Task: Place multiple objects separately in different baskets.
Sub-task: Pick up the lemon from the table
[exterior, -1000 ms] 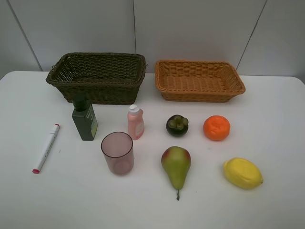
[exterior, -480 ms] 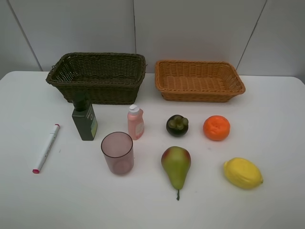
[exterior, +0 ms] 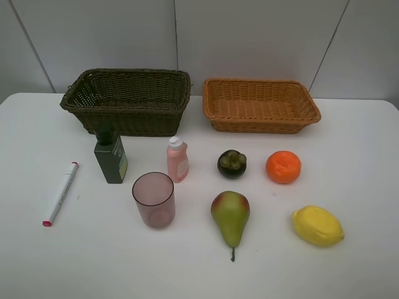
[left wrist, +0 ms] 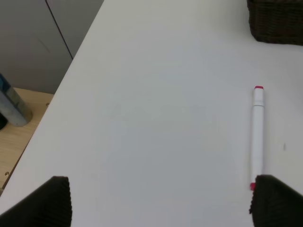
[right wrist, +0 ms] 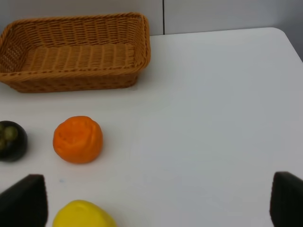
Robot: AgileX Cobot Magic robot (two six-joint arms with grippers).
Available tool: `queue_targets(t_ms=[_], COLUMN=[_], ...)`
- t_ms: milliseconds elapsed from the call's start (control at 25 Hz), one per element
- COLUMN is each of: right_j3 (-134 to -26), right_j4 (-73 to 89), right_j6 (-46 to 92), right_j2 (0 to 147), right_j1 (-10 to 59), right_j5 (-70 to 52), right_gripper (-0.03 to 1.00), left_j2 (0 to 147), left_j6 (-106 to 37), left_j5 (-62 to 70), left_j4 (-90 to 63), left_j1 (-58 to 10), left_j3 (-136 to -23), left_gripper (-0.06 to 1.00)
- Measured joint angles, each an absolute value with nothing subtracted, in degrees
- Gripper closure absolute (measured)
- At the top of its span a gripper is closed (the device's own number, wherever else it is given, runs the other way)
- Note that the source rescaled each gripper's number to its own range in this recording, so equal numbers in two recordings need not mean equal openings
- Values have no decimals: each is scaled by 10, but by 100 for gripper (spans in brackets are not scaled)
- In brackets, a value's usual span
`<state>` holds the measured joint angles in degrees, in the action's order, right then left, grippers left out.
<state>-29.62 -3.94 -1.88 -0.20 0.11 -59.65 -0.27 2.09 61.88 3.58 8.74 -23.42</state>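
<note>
White tabletop (exterior: 355, 156) in front of pale grey wall panels. Two wicker baskets sit side by side at the back, apart from each other: deep dark olive basket (exterior: 131, 119) on the left, shallower light orange basket (exterior: 262, 124) on the right. Nothing shows inside either.

All objs are on the table in front of the baskets:
- white marker (exterior: 60, 193), red ends, lying flat far left, well apart from the rest
- dark green bottle (exterior: 111, 156), upright, just in front of the olive basket; yellow-green label on its side, text too small to read
- small pink bottle (exterior: 177, 159), upright, white cap; label print not legible
- translucent pink cup (exterior: 153, 199), upright, mouth up, near both bottles
- mangosteen (exterior: 232, 164) and orange (exterior: 283, 167) in front of the orange basket, apart
- green-red pear (exterior: 230, 217), lying stem toward the camera, nearer the front than the mangosteen
- lemon (exterior: 318, 226), front right

No brand or writing readable anywhere.

Left gripper (left wrist: 161, 201): jaws spread wide, holding nothing, above bare table near its edge. Left wrist cam shows the marker beside one finger, not gripped, w/ a corner of the olive basket beyond.

Right gripper (right wrist: 156, 201): jaws also wide, nothing held. Right wrist cam shows lemon, orange, mangosteen and orange basket ahead of it.
</note>
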Motion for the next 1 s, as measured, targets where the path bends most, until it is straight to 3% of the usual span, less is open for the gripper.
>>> queue_targets(t_ms=[1000], right_j3=[-296], right_j4=[-39], right_j6=[-19], right_j2=[-2], right_j1=[1], right_j5=[-596], right_gripper=[-3], left_j2=[-3], left_j6=[21], left_j5=[619], left_j4=[36], left_j1=[87], left_j3=[-234], left_gripper=[-5])
